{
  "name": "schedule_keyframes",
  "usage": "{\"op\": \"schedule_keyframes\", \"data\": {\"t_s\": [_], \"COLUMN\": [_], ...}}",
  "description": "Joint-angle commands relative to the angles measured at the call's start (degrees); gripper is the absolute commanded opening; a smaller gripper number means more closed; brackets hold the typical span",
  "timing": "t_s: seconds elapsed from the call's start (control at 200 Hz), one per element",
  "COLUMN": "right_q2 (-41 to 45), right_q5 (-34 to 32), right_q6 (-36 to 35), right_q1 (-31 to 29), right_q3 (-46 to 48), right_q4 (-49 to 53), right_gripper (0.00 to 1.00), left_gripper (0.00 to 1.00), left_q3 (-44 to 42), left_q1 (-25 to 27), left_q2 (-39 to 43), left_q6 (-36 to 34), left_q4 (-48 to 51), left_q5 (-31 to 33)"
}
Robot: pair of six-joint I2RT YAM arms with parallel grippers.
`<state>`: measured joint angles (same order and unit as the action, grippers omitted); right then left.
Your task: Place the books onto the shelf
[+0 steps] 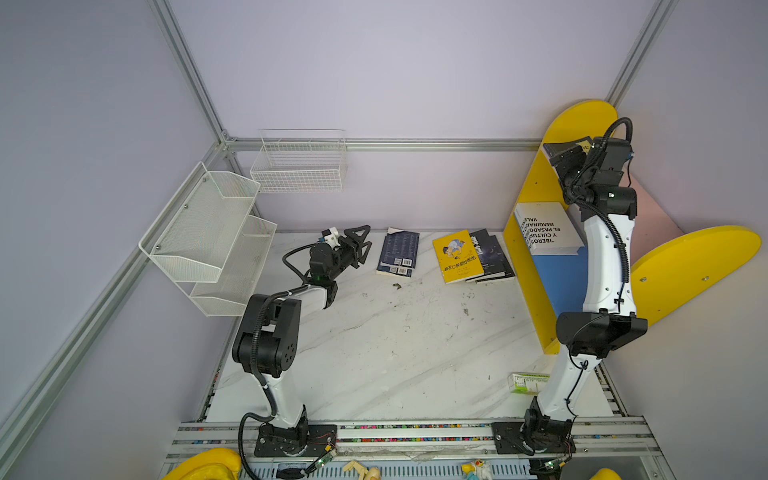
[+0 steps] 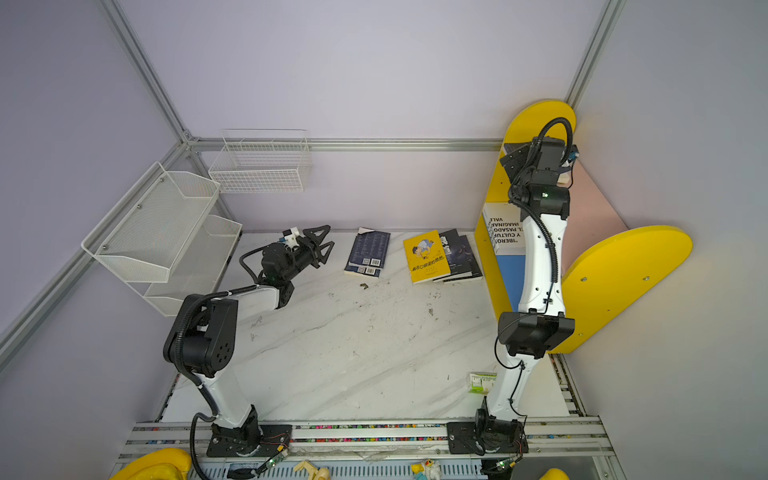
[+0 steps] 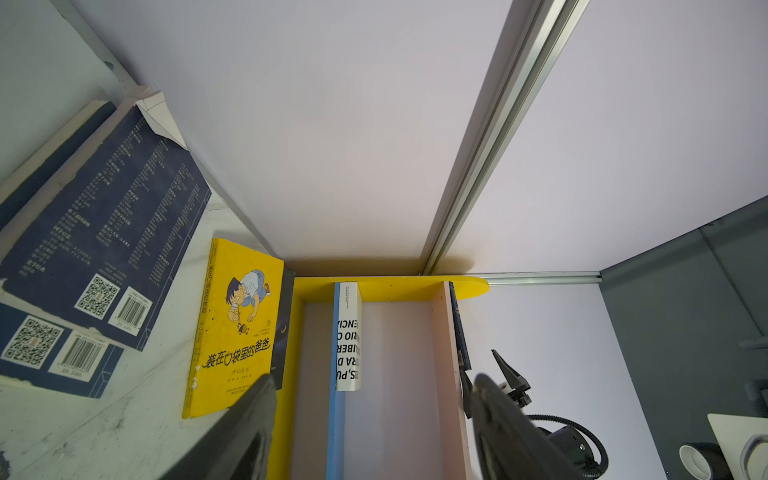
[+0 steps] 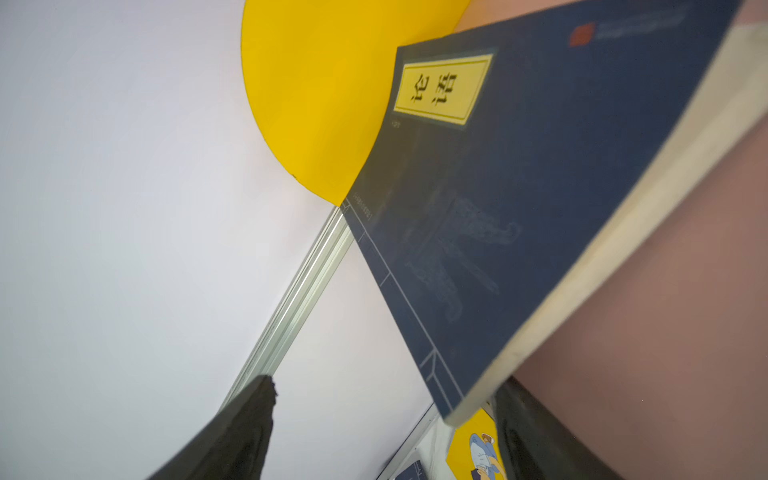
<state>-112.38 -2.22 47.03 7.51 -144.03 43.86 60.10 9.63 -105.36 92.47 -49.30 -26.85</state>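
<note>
Navy book [image 4: 519, 187] is laid on the pink board [image 4: 665, 332] of the shelf [image 4: 311, 83]; right gripper [image 4: 384, 384] and left gripper [image 1: 369, 237] are spread apart.

"IBEROS" on white book [image 1: 548, 229]; "论语" on navy book [image 4: 519, 187]

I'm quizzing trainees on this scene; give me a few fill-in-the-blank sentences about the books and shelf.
The white book lies on the shelf's ___ board. The right end effector is at the ___ board. Near the left end effector, ___ navy books lie stacked. The cartoon book is ___.
Missing: blue; pink; two; yellow.
</note>
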Motion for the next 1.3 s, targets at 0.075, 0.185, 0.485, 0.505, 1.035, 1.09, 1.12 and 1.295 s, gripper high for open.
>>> {"op": "schedule_keyframes", "data": {"t_s": [0.075,0.185,0.485,0.505,1.035,1.09,1.12,1.295], "right_q2": [1.4,1.5,7.2,6.7,1.0,-2.3,-4.1,-13.4], "right_q5": [-7.0,-6.2,2.2,1.7,3.6,6.0,7.0,11.9], "right_q6": [-4.6,-5.2,-11.4,-12.6,-10.7,-9.8,-9.7,-9.6], "right_q1": [0.4,0.4,-5.0,-6.3,-26.9,-27.0,-27.3,-28.1], "right_q3": [-2.3,-1.4,5.1,4.0,39.5,40.6,41.0,41.6], "right_q4": [9.9,9.4,-4.3,-3.7,-32.4,-34.9,-36.3,-43.8], "right_gripper": [0.86,0.86,0.84,0.84,0.84,0.84,0.83,0.80], "left_gripper": [0.73,0.73,0.76,0.77,1.00,1.00,1.00,1.00], "left_q3": [-0.2,0.0,1.1,1.7,14.2,15.2,15.9,20.1], "left_q1": [-0.6,-0.6,-0.7,-0.7,0.7,1.3,1.6,3.4], "left_q2": [-0.5,-0.7,0.7,0.9,5.9,4.6,3.8,-1.9], "left_q6": [0.4,0.6,-5.3,-6.7,-47.1,-48.8,-50.1,-53.6], "left_q4": [-3.9,-4.0,1.7,3.1,47.3,49.0,49.7,51.7], "left_q5": [-1.0,-1.0,-4.1,-4.9,1.3,3.3,3.9,9.3]}}
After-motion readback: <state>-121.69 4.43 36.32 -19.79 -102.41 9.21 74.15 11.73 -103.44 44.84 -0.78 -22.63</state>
